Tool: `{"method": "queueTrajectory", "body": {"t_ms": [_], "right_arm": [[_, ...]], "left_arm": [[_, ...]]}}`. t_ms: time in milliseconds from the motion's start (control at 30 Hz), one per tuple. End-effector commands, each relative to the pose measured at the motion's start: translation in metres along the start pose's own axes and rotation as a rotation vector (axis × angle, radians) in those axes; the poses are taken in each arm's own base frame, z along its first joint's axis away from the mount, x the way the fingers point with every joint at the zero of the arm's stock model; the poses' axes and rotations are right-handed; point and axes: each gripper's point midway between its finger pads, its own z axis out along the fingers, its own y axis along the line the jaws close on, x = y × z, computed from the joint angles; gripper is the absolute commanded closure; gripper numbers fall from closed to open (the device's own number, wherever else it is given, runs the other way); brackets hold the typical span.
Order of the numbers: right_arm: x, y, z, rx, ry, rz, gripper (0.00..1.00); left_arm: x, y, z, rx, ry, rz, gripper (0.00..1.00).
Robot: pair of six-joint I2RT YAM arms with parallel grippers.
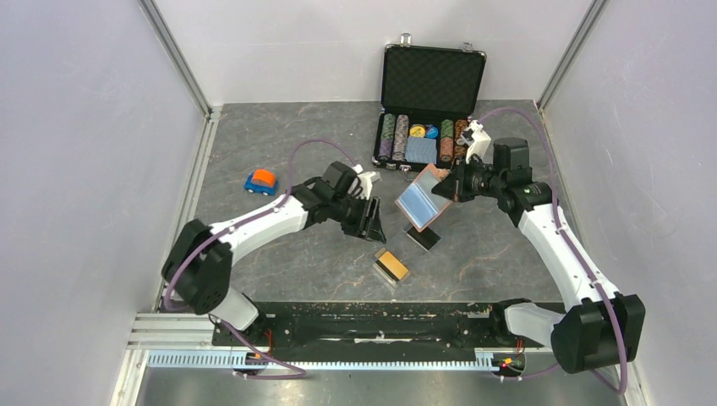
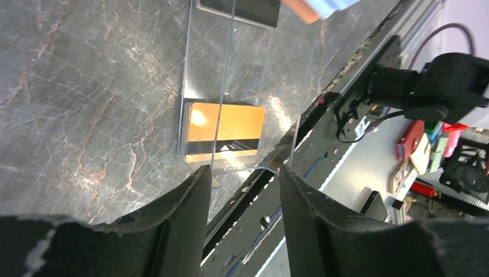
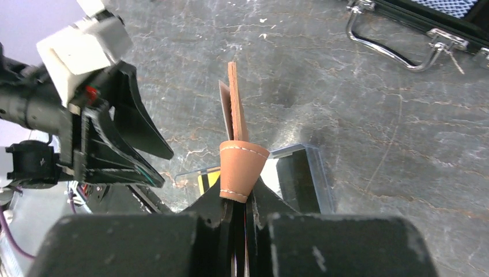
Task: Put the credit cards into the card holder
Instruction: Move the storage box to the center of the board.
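The tan card holder [image 1: 420,201] hangs open above the table with its blue inside facing the left arm. My right gripper [image 1: 454,184] is shut on its edge. In the right wrist view the card holder [image 3: 234,109] stands edge-on, its snap tab [image 3: 242,167] hanging over my closed right gripper [image 3: 242,199]. My left gripper [image 1: 372,222] is open and empty, just left of the holder. In the left wrist view the left gripper [image 2: 245,179] hovers above a gold-orange credit card [image 2: 225,131] lying in a clear box. A black credit card [image 1: 423,237] lies in the same clear box.
An open black poker-chip case [image 1: 433,80] stands at the back with chips and a blue deck. A small blue-and-orange toy car [image 1: 261,181] sits to the left. The clear box walls [image 2: 202,69] rise around the gold card. A metal rail [image 1: 338,326] runs along the near edge.
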Motion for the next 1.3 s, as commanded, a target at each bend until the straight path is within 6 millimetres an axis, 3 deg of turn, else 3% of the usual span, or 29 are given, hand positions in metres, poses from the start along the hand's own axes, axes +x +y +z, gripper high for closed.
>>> {"method": "queueTrajectory", "body": {"t_ms": [0, 233, 500, 600, 867, 1133, 1267], "right_arm": [[-0.016, -0.007, -0.010, 0.072, -0.045, 0.004, 1.00], [-0.020, -0.008, -0.012, 0.075, -0.050, 0.015, 1.00], [-0.020, -0.005, -0.008, 0.043, -0.040, 0.028, 1.00], [-0.022, -0.004, -0.006, 0.029, -0.038, 0.034, 1.00], [-0.030, 0.002, 0.000, -0.013, -0.039, 0.056, 1.00], [-0.040, 0.008, 0.004, -0.054, -0.049, 0.081, 1.00], [-0.033, 0.005, 0.009, -0.057, -0.045, 0.108, 1.00]], "left_arm": [[-0.001, 0.003, 0.019, -0.062, 0.058, 0.078, 0.46], [0.011, 0.017, 0.048, -0.153, 0.160, 0.131, 0.50], [0.023, 0.039, 0.052, -0.250, 0.196, 0.107, 0.79], [0.025, 0.042, 0.051, -0.266, 0.195, 0.098, 0.95], [0.023, 0.050, 0.026, -0.355, 0.120, 0.072, 0.98], [0.038, 0.076, -0.006, -0.472, 0.075, 0.011, 0.98], [0.041, 0.089, -0.029, -0.559, 0.038, -0.019, 0.98]]}}
